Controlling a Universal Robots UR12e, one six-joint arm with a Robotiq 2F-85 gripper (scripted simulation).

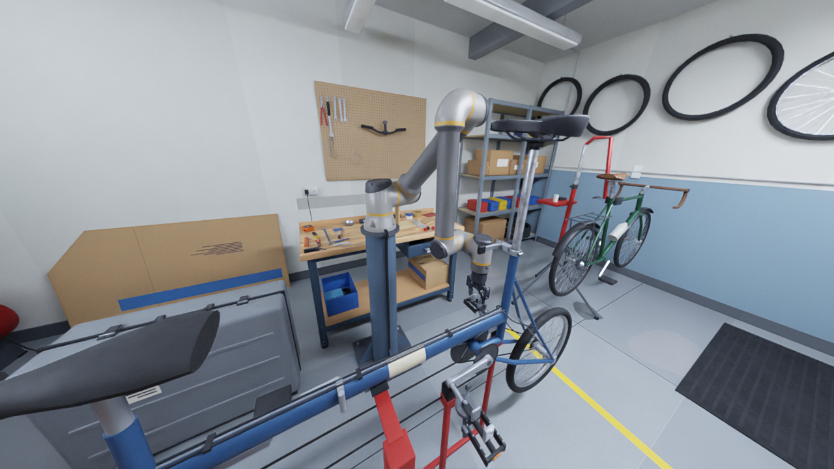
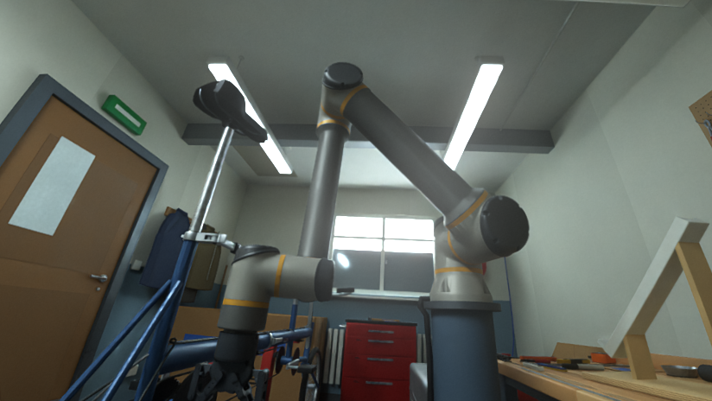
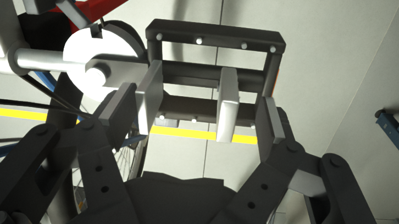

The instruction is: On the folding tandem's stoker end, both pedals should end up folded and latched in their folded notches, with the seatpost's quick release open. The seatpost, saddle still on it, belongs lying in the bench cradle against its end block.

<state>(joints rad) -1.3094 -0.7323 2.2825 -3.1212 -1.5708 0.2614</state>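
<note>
The far-side pedal (image 1: 473, 303) (image 3: 214, 75) is partly hidden behind the blue frame tube in the side camera. It is a dark cage pedal with studs on a silver crank (image 3: 92, 69). My gripper (image 1: 475, 293) (image 3: 195, 111) hangs open right over it, its pads on either side of the cage, holding nothing. The near-side pedal (image 1: 484, 436) hangs low on its crank by the red stand. The seatpost (image 1: 526, 186) (image 2: 212, 184) stands upright in the blue seat tube, black saddle (image 1: 539, 125) (image 2: 229, 110) on top. Its quick-release clamp (image 2: 209, 237) sits at the tube's top.
A grey case (image 1: 192, 361) lies left of the tandem. The robot's blue pedestal (image 1: 382, 291) stands behind the frame. The workbench (image 1: 361, 233) is beyond it, with a wooden cradle (image 2: 657, 299). A green bicycle (image 1: 601, 233) and a shelf (image 1: 501, 175) stand to the right.
</note>
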